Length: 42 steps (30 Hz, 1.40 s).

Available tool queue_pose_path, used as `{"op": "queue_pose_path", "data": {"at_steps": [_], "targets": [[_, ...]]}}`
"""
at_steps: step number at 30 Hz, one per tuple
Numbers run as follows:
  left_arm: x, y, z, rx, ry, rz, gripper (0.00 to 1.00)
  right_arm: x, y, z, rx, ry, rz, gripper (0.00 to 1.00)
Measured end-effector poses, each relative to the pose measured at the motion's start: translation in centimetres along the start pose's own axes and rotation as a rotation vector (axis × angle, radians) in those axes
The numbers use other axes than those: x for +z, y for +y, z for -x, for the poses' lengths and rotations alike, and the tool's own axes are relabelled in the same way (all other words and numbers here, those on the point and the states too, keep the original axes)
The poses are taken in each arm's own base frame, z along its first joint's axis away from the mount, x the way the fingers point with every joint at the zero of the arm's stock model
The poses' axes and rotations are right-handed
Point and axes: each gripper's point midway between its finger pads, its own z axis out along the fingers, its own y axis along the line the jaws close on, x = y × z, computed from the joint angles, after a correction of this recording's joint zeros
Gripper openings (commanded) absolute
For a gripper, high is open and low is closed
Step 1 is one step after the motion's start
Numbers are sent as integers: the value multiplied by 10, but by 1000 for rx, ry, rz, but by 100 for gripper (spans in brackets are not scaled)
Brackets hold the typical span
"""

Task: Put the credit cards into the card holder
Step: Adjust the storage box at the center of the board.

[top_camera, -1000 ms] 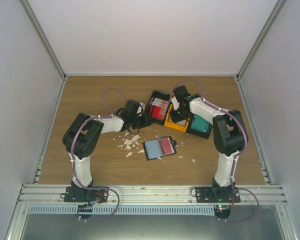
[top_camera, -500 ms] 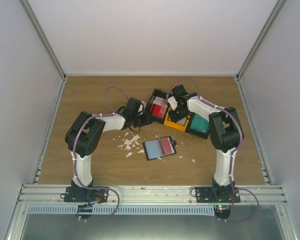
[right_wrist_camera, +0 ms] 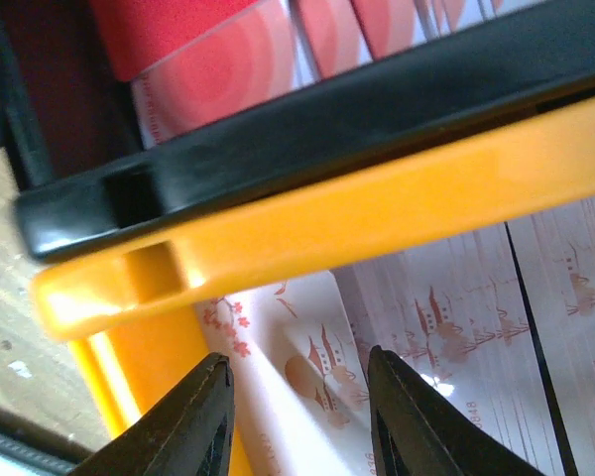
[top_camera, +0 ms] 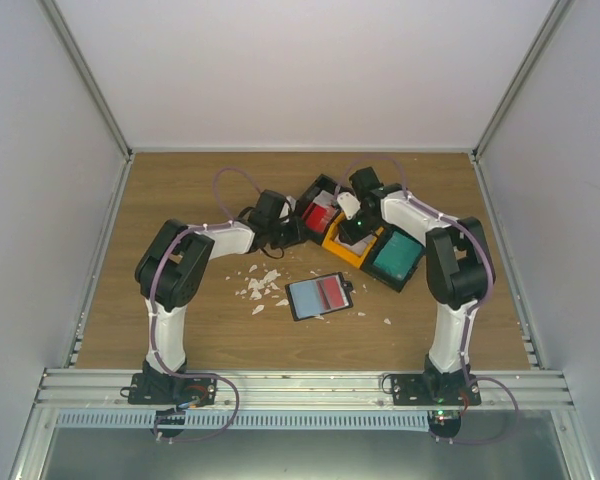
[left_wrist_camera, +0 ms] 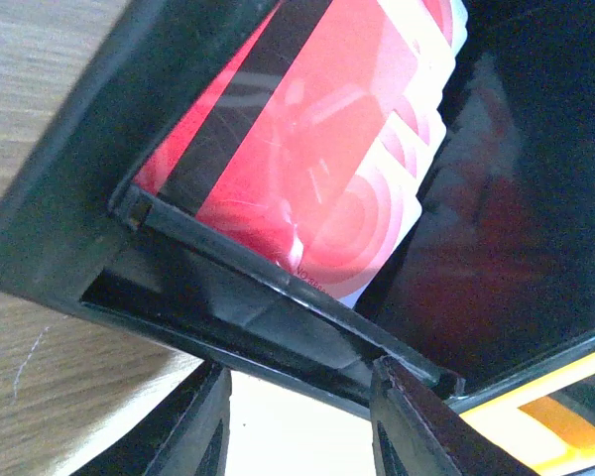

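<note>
Left wrist: glossy red cards [left_wrist_camera: 307, 149], rectangular black bin [left_wrist_camera: 69, 198] (left gripper [left_wrist_camera: 299, 382], right gripper [right_wrist_camera: 297, 362] half-open)

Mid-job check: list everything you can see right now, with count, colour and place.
red-and-white cards: several, in the left-hand black bin
whitish cards: several, in the yellow bin, middle of the row
teal cards: count unclear, in the right-hand black bin
card holder: one, black, open, nearer than the bins
white crumbs: many, mostly left of the card holder
table: one, wood
left gripper: open, at the left-hand black bin's wall
right gripper: open, over the whitish cards
</note>
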Motion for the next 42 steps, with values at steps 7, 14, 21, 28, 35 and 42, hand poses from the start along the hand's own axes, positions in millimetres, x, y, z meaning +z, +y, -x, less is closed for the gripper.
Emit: {"op": "queue_pose_path", "data": {"at_steps": [7, 14, 21, 28, 35, 42], "targets": [[2, -2, 5, 1, -1, 1, 40, -14, 12, 1, -3, -29, 46, 38], [3, -2, 5, 3, -1, 1, 40, -21, 24, -4, 18, -36, 92, 39], [3, -2, 6, 3, -2, 3, 40, -13, 43, -22, 34, 13, 146, 39], [2, -2, 7, 3, -3, 5, 40, -15, 44, -20, 52, 7, 145, 44], [2, -2, 6, 3, -2, 4, 40, -9, 43, -19, 47, 18, 125, 33], [2, -2, 6, 4, -2, 5, 40, -6, 39, -17, 46, 19, 82, 13]]}}
